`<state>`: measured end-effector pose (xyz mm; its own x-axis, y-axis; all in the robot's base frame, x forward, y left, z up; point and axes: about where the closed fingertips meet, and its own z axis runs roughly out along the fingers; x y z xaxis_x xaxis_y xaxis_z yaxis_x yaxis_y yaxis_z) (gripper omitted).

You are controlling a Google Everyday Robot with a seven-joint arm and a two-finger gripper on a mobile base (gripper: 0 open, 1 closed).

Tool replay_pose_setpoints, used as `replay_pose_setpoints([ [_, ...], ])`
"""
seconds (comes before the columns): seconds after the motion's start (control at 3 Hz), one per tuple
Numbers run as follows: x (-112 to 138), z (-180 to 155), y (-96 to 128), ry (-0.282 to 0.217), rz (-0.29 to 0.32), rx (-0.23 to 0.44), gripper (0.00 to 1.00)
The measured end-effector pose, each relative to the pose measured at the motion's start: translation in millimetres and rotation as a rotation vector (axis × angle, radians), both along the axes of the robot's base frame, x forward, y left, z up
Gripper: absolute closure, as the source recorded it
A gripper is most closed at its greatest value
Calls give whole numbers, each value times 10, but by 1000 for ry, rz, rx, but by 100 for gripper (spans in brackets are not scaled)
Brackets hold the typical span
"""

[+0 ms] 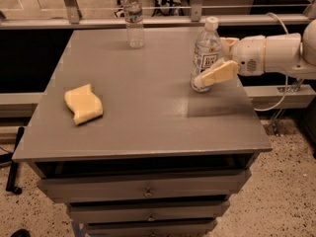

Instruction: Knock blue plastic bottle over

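A single camera looks steeply down from above the front of the table [148, 132], near enough that the tabletop fills most of the view. The gripper [212, 71] reaches in from the right edge, fingers apart, with most of the tabletop to its left.
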<state>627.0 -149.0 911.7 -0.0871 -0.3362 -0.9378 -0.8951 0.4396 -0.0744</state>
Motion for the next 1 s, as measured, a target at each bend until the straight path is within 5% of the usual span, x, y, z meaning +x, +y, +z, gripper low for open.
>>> replay_pose_setpoints([
  [0.33, -37, 8, 309, -3, 108, 131, 2],
  [1.0, -258, 73, 852, -55, 268, 144, 49],
])
